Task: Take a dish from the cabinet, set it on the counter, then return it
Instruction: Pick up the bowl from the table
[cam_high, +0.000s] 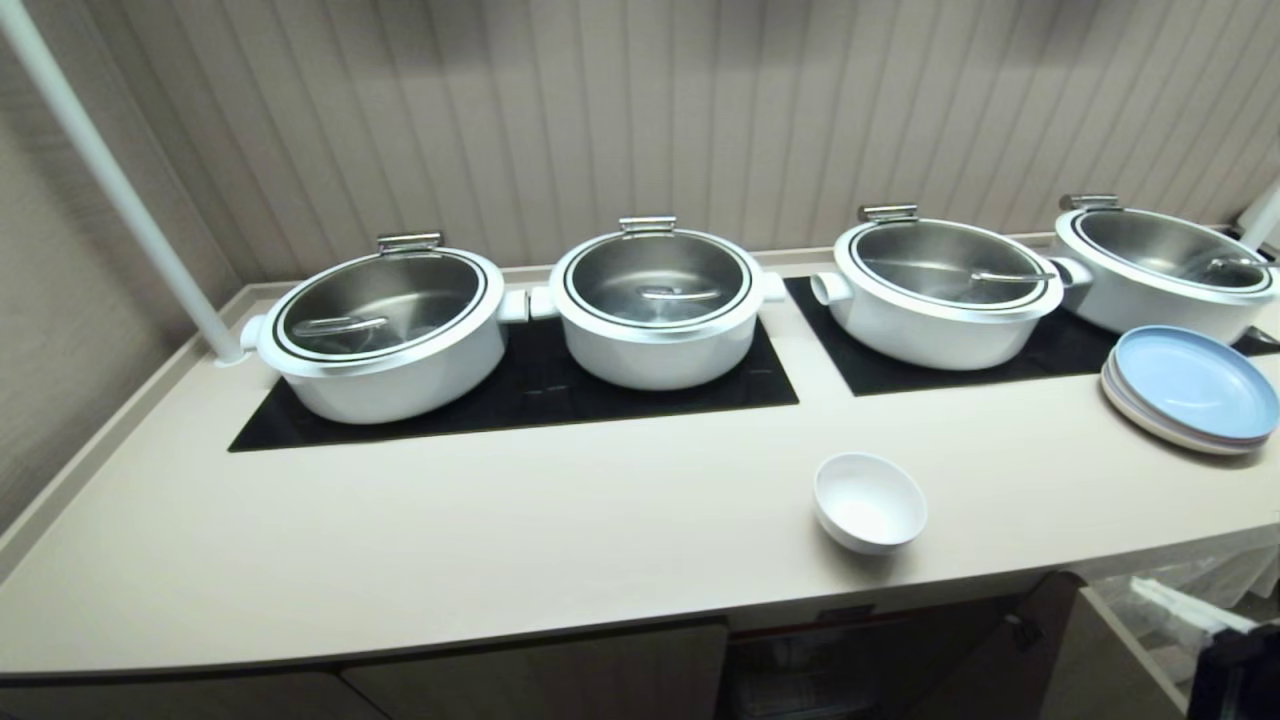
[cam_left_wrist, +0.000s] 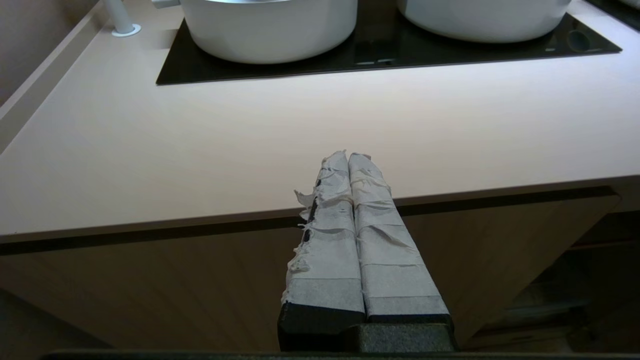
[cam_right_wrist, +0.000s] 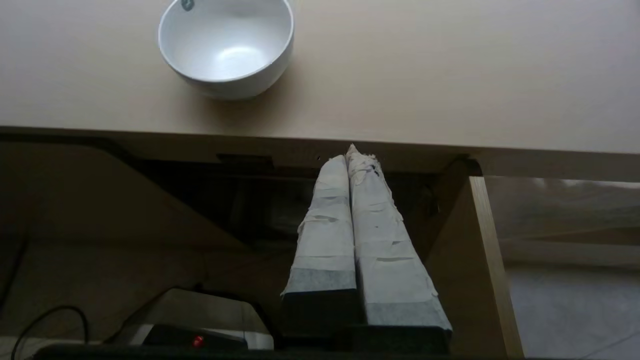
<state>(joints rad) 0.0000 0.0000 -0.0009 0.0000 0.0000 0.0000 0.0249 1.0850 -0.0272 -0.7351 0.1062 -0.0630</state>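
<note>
Along the ribbed beige wall you have the counter (cam_high: 400, 540), a long cream slab with two inset black glass panels (cam_high: 530, 390). Four white steel-lidded pots (cam_high: 385, 335) stand on those panels in a row, and a white pole (cam_high: 110, 180) rises from the counter's far left corner. A stack of pastel blue plates (cam_high: 1190, 390) lies near the counter's right end.

Your dish (cam_high: 868, 500) sits on the counter near its front edge, right of centre, well apart from the pots and the plates. It stands upright on its foot with its mouth facing straight up; being round, it has no long axis to speak of.

From the head view you see the right hand at the lower right but not the left, along with the counter top and, below its front edge, the cabinet (cam_high: 560, 675) with a door swung open at the right. The right wrist view gives you the right hand (cam_right_wrist: 356, 152) below the counter's edge in front of the dark cabinet opening, its taped fingers pressed together and holding nothing; the dish sits on the counter beyond it, untouched. The left wrist view shows the left hand (cam_left_wrist: 347, 156), also pinched closed and empty, level with the counter's front edge before a closed cabinet door, and two of the pots from the side.
</note>
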